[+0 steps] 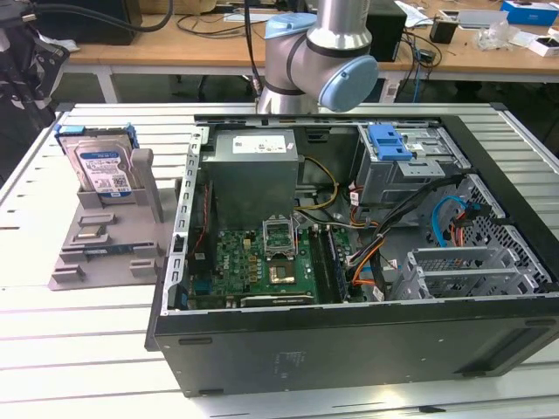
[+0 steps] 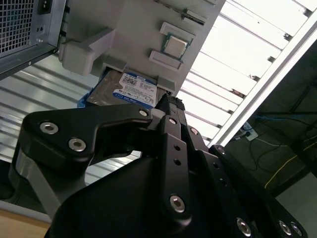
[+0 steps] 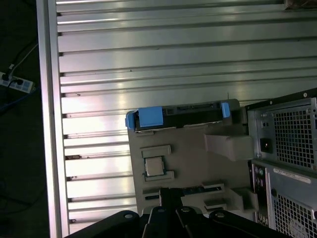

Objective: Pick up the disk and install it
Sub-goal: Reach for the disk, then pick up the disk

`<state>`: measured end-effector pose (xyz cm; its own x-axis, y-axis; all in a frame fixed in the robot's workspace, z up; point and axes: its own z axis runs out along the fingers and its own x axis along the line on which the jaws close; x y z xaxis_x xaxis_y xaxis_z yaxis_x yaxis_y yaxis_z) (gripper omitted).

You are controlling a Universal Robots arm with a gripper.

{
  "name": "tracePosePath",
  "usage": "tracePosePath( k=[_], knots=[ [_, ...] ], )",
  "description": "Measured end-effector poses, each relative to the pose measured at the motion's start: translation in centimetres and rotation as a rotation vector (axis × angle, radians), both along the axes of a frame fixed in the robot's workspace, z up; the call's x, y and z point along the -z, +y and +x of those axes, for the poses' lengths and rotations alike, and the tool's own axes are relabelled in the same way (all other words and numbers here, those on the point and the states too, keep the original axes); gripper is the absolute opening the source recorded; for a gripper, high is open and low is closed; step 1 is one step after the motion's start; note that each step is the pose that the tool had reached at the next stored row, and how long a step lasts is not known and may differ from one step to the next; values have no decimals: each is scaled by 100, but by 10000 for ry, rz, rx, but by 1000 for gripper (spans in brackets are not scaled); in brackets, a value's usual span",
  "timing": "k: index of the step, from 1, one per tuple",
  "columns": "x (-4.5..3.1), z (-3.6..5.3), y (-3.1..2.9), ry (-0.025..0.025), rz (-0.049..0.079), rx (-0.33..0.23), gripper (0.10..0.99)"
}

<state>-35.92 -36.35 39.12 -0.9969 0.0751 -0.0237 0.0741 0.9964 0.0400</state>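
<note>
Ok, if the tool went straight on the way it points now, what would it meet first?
Most likely the grey plastic stand: in the first wrist view the tool sits over its base, short of the silver hard drive with blue rails standing in it. Depth is unclear.

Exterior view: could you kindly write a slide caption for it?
Disk standing upright in grey stand beside the open computer case.

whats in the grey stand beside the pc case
The disk stands upright in the grey stand; a square chip lies in a recess. The stand's wall hides the disk's lower edge.
</note>
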Motion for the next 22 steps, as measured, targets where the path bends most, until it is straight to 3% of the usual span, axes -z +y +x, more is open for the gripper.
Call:
tracePosePath(
  k=[5, 11, 13, 15, 22],
  knots=[
    [0, 0, 1, 0, 0, -52, 106],
    [0, 0, 1, 0, 0, -820, 106],
    [0, 0, 1, 0, 0, -1593, 106],
    [0, 0, 1, 0, 0, -2017, 106],
    [0, 0, 1, 0, 0, -3135, 106]
  ],
)
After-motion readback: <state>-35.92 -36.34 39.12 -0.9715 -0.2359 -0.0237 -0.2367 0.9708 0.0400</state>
